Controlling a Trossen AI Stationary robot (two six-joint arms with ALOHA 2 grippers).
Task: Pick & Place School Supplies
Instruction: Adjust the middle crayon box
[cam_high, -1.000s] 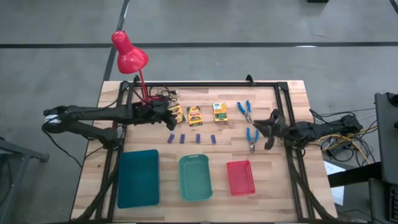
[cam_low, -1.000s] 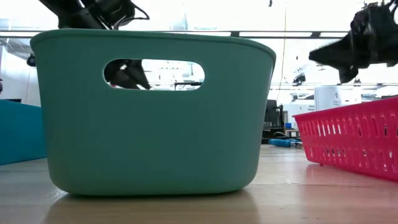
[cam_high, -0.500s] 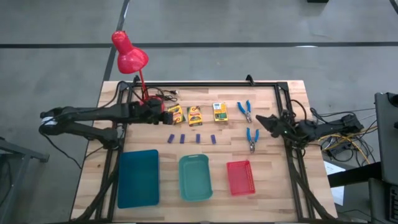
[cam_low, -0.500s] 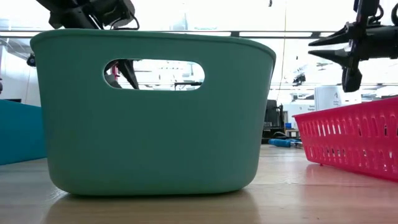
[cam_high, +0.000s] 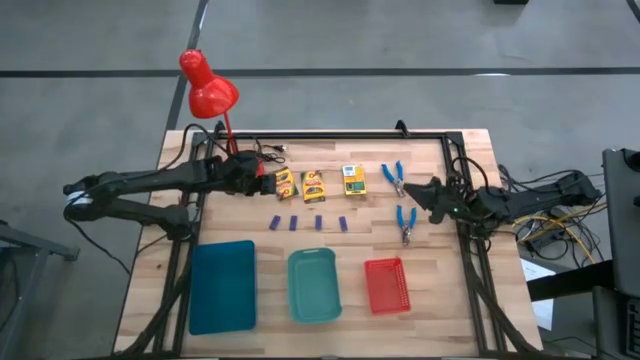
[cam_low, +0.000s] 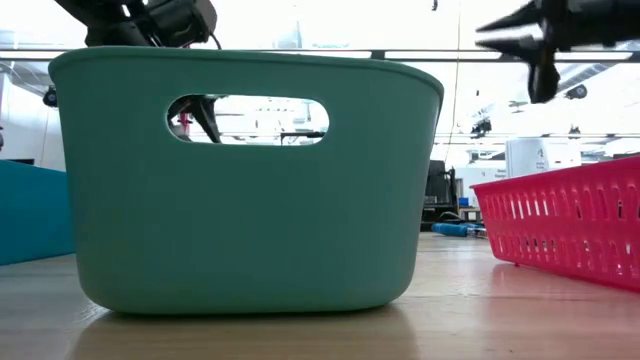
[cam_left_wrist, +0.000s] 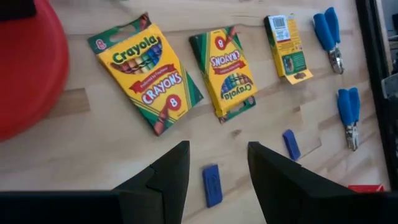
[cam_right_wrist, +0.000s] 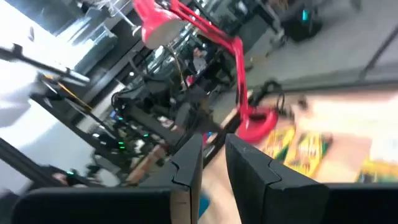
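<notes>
pulled back off the first crayon box (cam_high: 283, 181) since a second ago: left gripper (cam_high: 262, 181), now just beside it near the lamp base (cam_left_wrist: 25, 68), fingers spread and empty. swung level above the pliers (cam_high: 404, 221): right gripper (cam_high: 425, 191), fingers nearly together, holding nothing. unmoved in their rows: crayon boxes, purple blocks (cam_high: 307, 222), pliers.

Both arms are dark, nearly black, built of slim tubular links with bulkier joint housings. The left gripper (cam_left_wrist: 214, 163) ends in two broad, matte black fingers (cam_left_wrist: 169, 175) with angular, faceted faces that taper toward the tips; the right gripper (cam_right_wrist: 212, 158) has the same blocky black fingers with stepped edges. Loose black, yellow and orange cables trail behind the right arm's rear links.
</notes>
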